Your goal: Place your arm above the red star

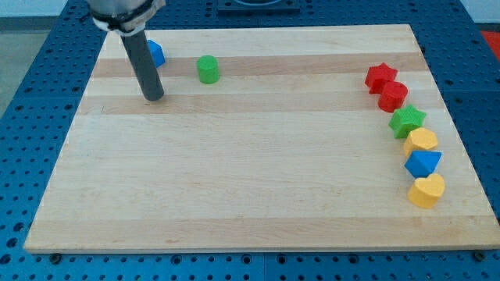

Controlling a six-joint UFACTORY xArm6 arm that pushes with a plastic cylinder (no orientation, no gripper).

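The red star [380, 76] lies near the board's right edge, toward the view's top. It heads a curved row of blocks. My tip [154, 98] rests on the board at the view's upper left, far to the left of the red star. A blue block [155, 54] sits just behind the rod, partly hidden by it. A green cylinder [208, 69] stands to the right of the rod.
Below the red star runs a row: a red cylinder [393, 96], a green star [407, 121], a yellow block [422, 141], a blue block [423, 163] and a yellow heart [426, 190]. The wooden board [250, 179] lies on a blue perforated table.
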